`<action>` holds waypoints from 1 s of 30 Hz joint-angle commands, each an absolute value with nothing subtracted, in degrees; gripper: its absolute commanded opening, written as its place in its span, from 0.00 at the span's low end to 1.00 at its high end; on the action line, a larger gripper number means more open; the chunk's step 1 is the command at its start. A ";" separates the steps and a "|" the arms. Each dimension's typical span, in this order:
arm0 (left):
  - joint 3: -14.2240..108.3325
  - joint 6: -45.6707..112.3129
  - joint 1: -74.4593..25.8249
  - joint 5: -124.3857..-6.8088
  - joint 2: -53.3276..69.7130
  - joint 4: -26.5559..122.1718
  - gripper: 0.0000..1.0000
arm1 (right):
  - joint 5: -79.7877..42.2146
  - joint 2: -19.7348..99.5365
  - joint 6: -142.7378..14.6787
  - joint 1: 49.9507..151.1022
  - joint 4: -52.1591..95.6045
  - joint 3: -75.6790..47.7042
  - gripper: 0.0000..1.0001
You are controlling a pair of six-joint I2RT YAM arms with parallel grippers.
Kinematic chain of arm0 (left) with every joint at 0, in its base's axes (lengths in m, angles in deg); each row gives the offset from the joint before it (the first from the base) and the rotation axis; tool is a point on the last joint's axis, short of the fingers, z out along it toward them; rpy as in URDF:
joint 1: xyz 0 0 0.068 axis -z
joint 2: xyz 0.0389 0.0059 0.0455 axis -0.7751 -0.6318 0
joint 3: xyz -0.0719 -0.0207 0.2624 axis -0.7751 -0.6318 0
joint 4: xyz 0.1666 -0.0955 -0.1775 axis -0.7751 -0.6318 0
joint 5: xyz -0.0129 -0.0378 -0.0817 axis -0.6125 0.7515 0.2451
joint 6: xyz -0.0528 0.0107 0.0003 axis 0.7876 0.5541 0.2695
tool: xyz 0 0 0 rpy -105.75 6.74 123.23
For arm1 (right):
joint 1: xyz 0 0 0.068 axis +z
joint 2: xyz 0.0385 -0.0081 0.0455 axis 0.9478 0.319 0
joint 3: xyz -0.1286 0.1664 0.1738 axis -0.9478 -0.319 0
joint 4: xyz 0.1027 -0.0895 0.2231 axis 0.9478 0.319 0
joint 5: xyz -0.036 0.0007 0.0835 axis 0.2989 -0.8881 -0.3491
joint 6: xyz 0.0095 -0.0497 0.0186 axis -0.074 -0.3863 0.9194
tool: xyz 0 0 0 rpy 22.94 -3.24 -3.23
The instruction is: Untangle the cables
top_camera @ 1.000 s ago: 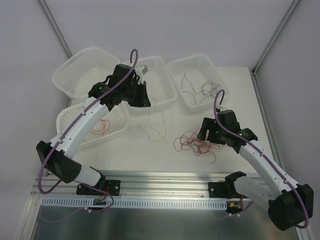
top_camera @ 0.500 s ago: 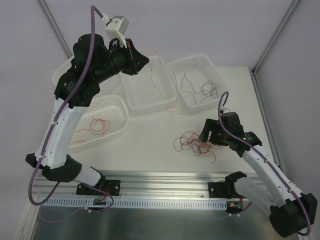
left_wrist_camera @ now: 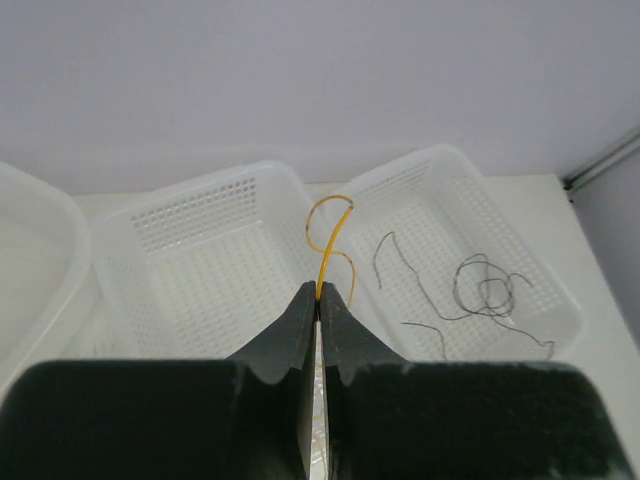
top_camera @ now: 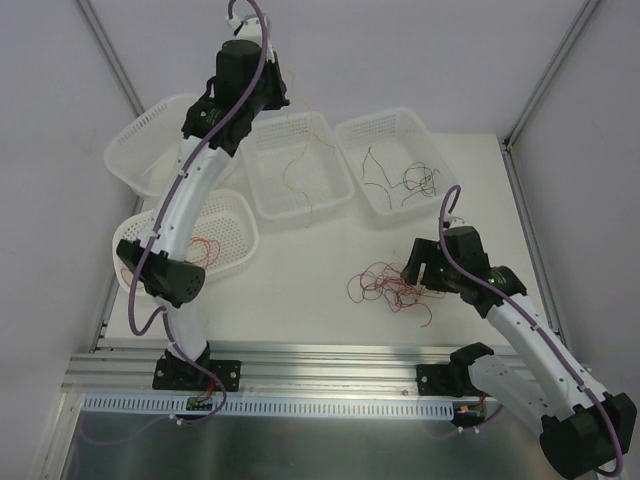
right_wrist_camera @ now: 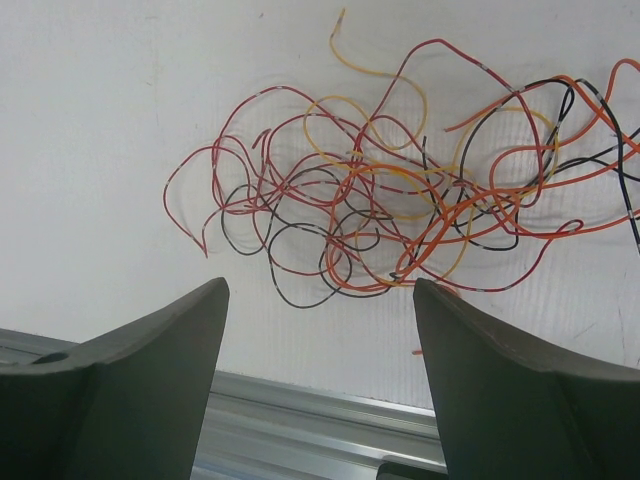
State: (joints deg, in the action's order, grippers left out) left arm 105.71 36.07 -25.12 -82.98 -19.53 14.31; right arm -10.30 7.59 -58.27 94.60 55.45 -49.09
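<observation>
A tangle of thin red, orange and black cables lies on the white table; it fills the right wrist view. My right gripper is open, its jaws wide apart, just above the right side of the tangle and holding nothing. My left gripper is raised high over the back baskets. Its jaws are shut on one yellow-orange cable, which hangs down into the middle basket, where its lower part shows.
The right basket holds dark cables, also seen in the left wrist view. The near-left basket holds red cables. Another basket stands at the back left. A metal rail runs along the near edge.
My left arm has risen high and swung over the middle basket, lifting the yellow-orange cable off the table so it hangs into the basket. My right gripper has barely moved.
</observation>
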 commanded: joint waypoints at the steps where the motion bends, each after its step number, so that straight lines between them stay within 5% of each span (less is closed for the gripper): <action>1: 107.60 36.42 -27.78 -85.72 -23.70 17.57 0.00 | -9.48 5.76 -58.89 94.95 57.07 -49.10 0.79; 10: 101.90 35.89 -30.42 -82.65 -37.68 18.72 0.00 | -9.65 5.75 -59.24 94.87 58.39 -49.28 0.79; 15: 95.04 36.68 -30.87 -79.66 -37.26 18.72 0.41 | -9.56 5.58 -59.33 94.87 58.92 -49.02 0.79; 16: 94.16 37.03 -30.87 -79.49 -36.38 18.63 0.59 | -9.48 5.58 -59.42 94.87 58.83 -48.93 0.79; 20: 86.62 41.32 -30.69 -79.40 -28.23 18.63 0.83 | -9.48 5.58 -59.42 94.87 58.83 -48.93 0.79; 30: 64.29 47.50 -21.56 -84.22 -11.24 18.81 0.88 | -9.56 1.54 -58.63 94.87 59.27 -50.33 0.79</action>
